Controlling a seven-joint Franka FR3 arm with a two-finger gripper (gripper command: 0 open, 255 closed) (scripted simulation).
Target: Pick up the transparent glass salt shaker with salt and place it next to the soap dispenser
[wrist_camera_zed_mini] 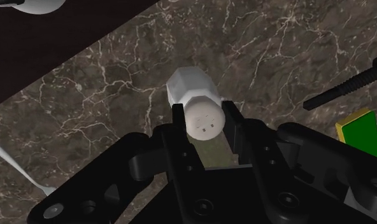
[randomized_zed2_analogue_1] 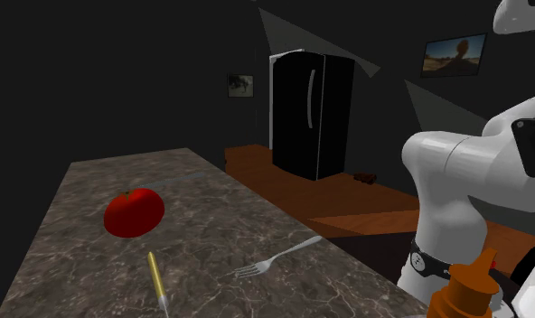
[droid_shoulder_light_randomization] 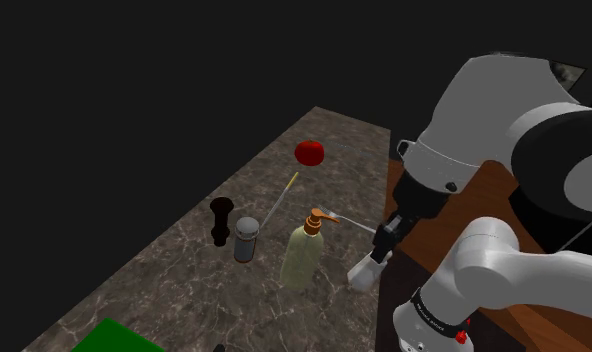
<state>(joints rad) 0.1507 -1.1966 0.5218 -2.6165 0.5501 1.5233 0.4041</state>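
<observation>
My gripper [wrist_camera_zed_mini: 205,113] is clenched on the white salt shaker [wrist_camera_zed_mini: 192,89], near the counter's [droid_shoulder_light_randomization: 184,270] edge on the shoulder view's right of the soap dispenser [droid_shoulder_light_randomization: 304,255]; I'd lower it straight, upright, clear of the pump, then release.

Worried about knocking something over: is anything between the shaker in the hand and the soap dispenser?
Nothing visible. The hand clasps the white shaker close beside the soap dispenser, with bare counter between them; the fork lies farther back along the counter.
</observation>
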